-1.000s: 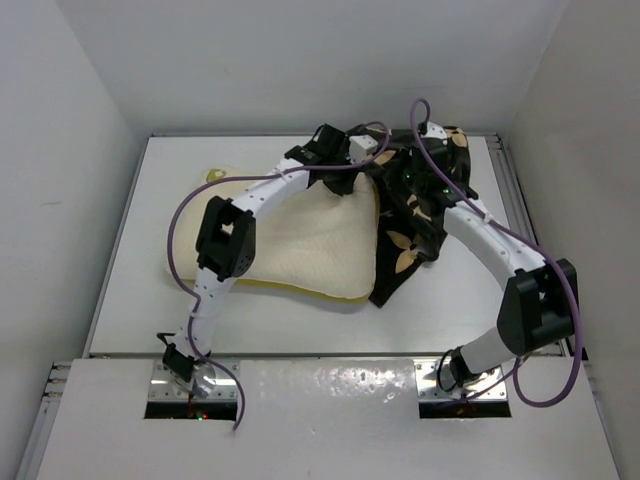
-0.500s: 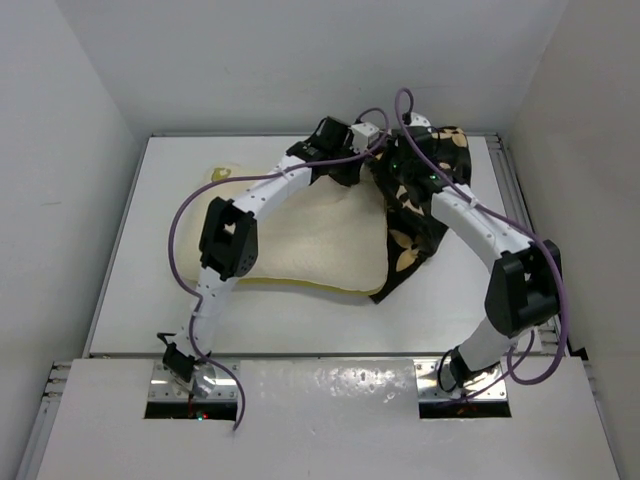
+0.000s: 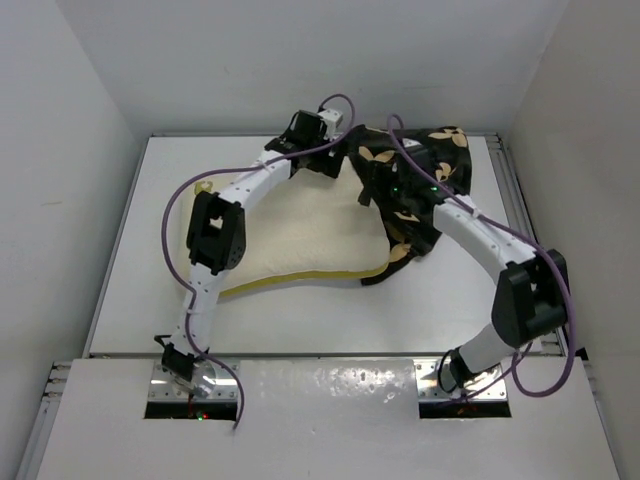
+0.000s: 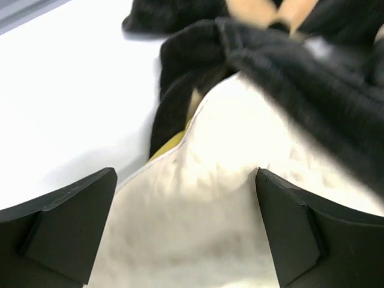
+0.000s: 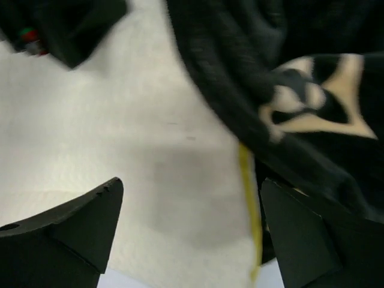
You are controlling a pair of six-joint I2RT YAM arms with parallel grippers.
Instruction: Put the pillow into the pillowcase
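Both the left fingers (image 4: pixel 63 231) and the right fingers (image 5: pixel 66 231) are gaping wide above the far right corner of the pillow (image 3: pixel 300 235), gripping nothing. The pillow is lying across the middle of the surface (image 3: pixel 140 300), its yellow-green band (image 3: pixel 300 278) facing the near edge. The pillowcase (image 3: pixel 440 150) is bunching over its right end, partly covering it, beside the right fingers.

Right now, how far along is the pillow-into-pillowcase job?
Done: the pillowcase already covers the far right corner of the pillow. In hand: nothing gripped; the left gripper and right gripper hover open over the case's edge. Left: most of the pillow is bare and needs working inside.
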